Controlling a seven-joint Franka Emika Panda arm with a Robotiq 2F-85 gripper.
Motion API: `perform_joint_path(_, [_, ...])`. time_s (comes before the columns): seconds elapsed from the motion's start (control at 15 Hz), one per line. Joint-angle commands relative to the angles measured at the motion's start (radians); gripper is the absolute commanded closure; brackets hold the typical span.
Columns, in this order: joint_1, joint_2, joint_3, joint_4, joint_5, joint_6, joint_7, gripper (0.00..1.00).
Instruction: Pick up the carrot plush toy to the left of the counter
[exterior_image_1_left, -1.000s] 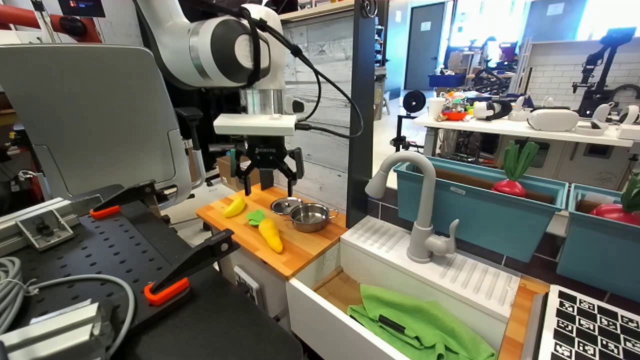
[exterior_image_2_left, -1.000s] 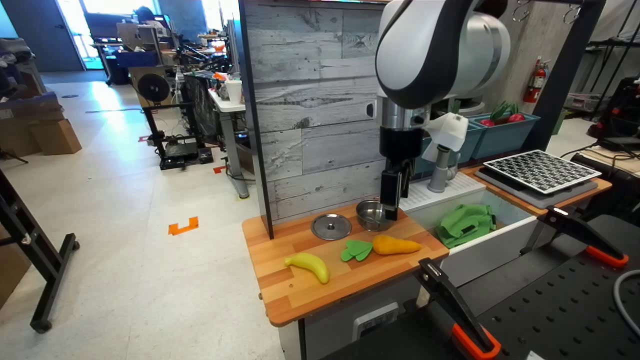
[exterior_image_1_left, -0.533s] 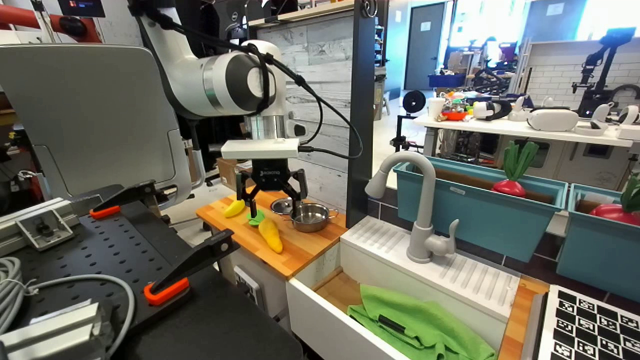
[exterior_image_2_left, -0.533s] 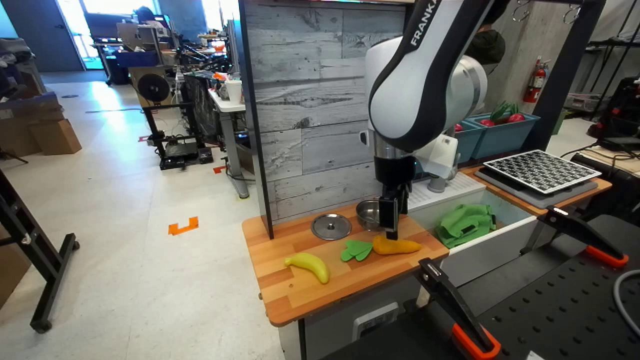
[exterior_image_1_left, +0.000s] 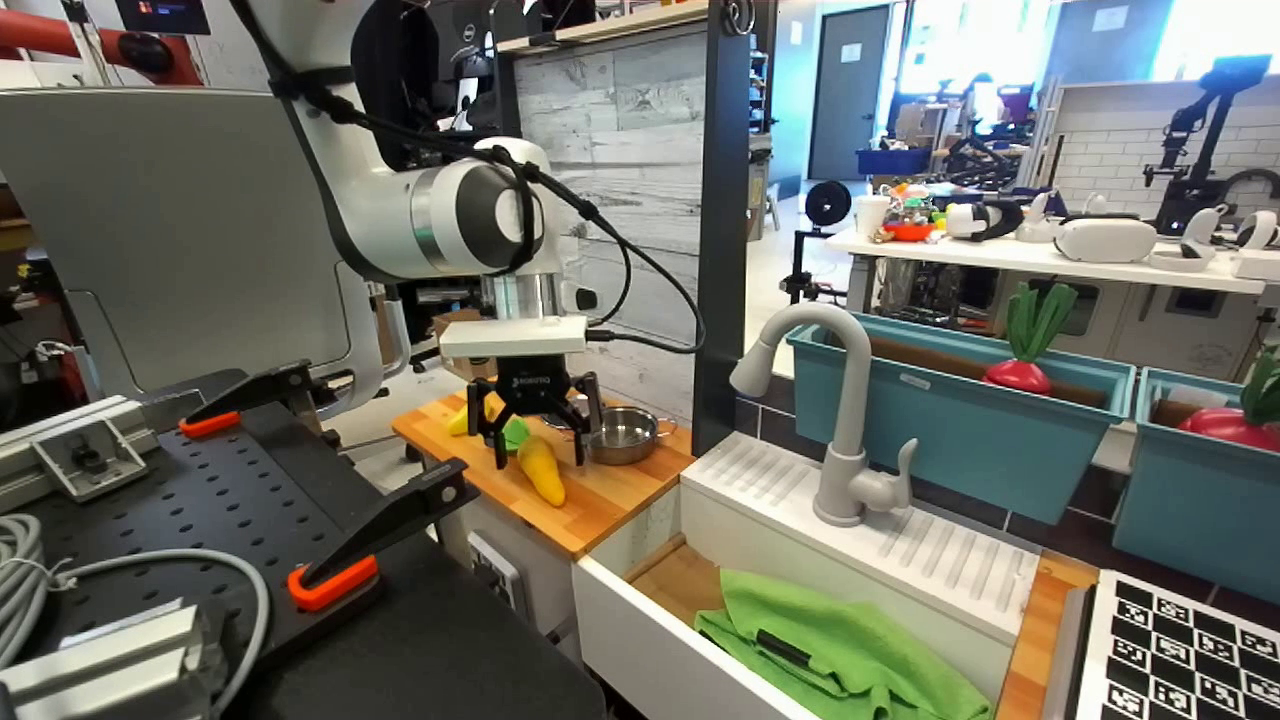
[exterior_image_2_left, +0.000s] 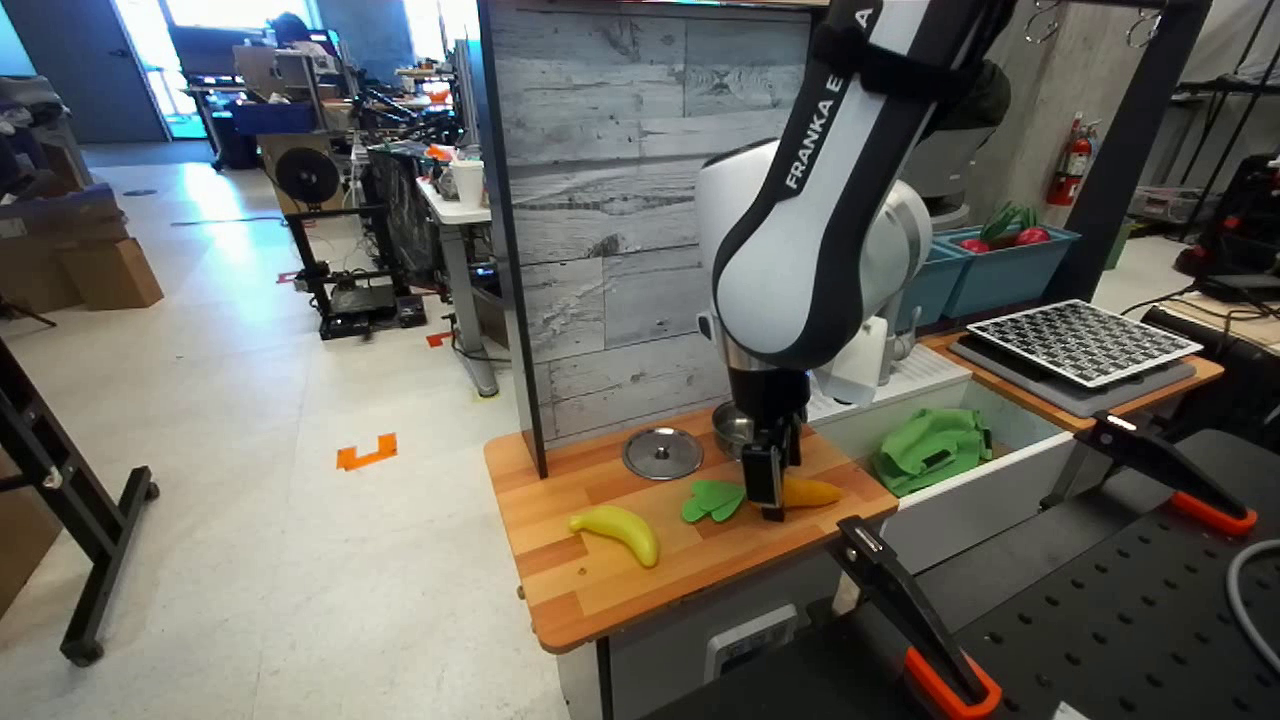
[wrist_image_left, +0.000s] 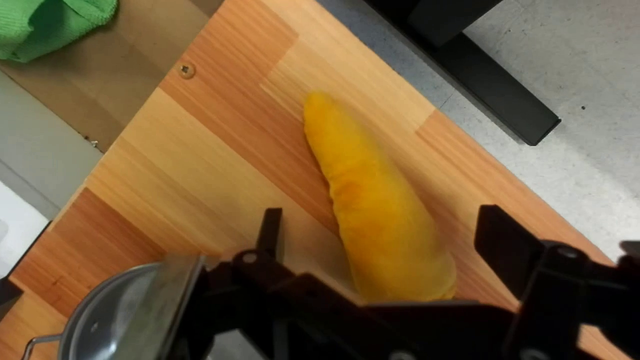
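Observation:
The carrot plush toy (exterior_image_1_left: 543, 475) lies on the wooden counter (exterior_image_1_left: 590, 522), its tapered tip toward the sink side. Its body (exterior_image_2_left: 815, 492) also shows in an exterior view, with the green leafy end (exterior_image_2_left: 713, 500) flat on the wood. In the wrist view the orange-yellow body (wrist_image_left: 370, 200) runs up between the fingers, and its leafy end is hidden below the gripper. My gripper (exterior_image_1_left: 540, 461) is open and low over the thick end of the carrot. In the wrist view the fingers (wrist_image_left: 380, 225) stand on either side of it, with gaps on both sides.
A metal pot (exterior_image_1_left: 622, 443) stands close beside the gripper, with its lid (exterior_image_2_left: 662, 453) near it. A yellow banana (exterior_image_2_left: 615, 530) lies on the counter. A panelled wall (exterior_image_2_left: 640, 200) rises behind. The sink holds a green cloth (exterior_image_1_left: 840, 640). A black clamp (exterior_image_2_left: 900, 600) juts near the counter edge.
My gripper has come down from above the counter to around the carrot's thick end. It stays open. The carrot and the other objects have not moved.

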Motion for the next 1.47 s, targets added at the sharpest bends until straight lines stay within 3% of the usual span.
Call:
perform_joint_path(0.0, [0.01,0.039,-0.01,0.052,-0.032,-0.023,0.011,0.31])
perform_joint_path(0.13, [0.007,0.045,-0.008,0.059,-0.03,-0.023,0.01,0.4])
perform_joint_path(0.67, [0.005,0.039,-0.009,0.073,-0.033,-0.033,0.008,0.98])
perform_joint_path(1.0, [0.024,0.012,-0.021,0.038,-0.056,-0.015,0.021,0.97])
perform_joint_path(1.4, [0.028,-0.096,-0.017,-0.082,-0.082,0.035,0.04,0.97])
